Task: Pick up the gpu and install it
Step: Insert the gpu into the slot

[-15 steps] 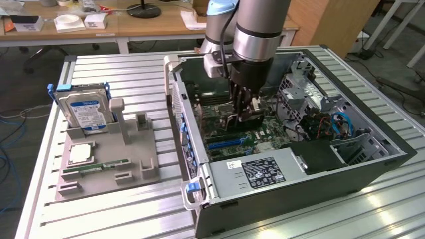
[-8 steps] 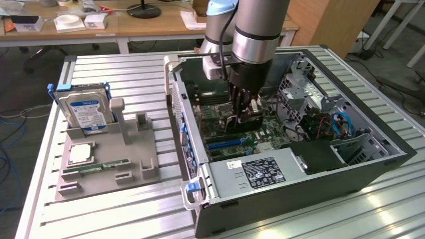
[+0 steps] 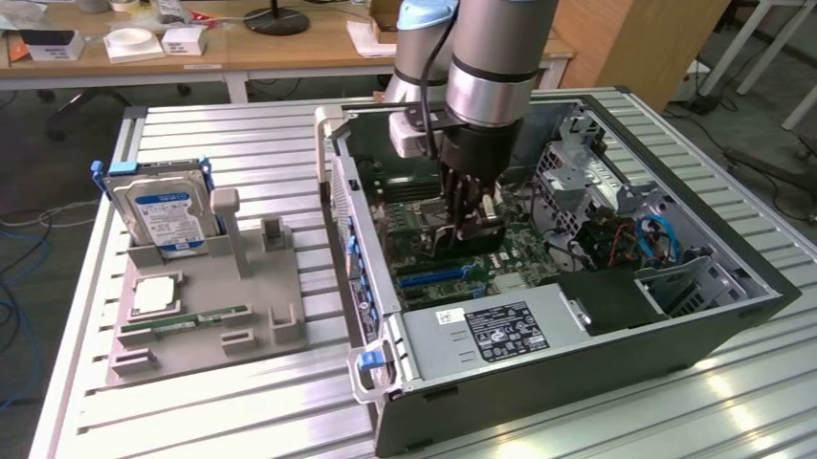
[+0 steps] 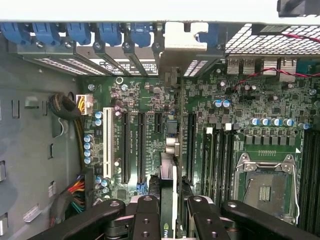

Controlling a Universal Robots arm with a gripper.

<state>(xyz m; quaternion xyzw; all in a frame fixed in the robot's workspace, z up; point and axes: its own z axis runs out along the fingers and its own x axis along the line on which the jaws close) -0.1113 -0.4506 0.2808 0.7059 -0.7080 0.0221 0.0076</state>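
Observation:
The gpu [image 4: 167, 192] appears edge-on in the wrist view as a thin dark card standing upright over the green motherboard [image 4: 150, 100], and its silvery end bracket [image 4: 178, 46] reaches the case's rear slot openings. My gripper [image 4: 172, 220] is shut on the card, one black finger [image 4: 146, 220] on each side. In the exterior view the gripper [image 3: 466, 228] is low inside the open computer case [image 3: 575, 354], with the dark gpu [image 3: 475, 241] between its fingers just above a blue expansion slot [image 4: 125, 145]. Whether the card sits in a slot I cannot tell.
Beside the case on the exterior view's left stands a grey fixture [image 3: 191, 330] with a blue-labelled hard drive [image 3: 164, 215], a memory stick [image 3: 191, 320] and a square chip [image 3: 153, 295]. The case walls, power supply [image 3: 498, 330] and drive cage [image 3: 581, 172] closely surround the arm. The CPU socket [image 4: 265, 185] is near the gripper.

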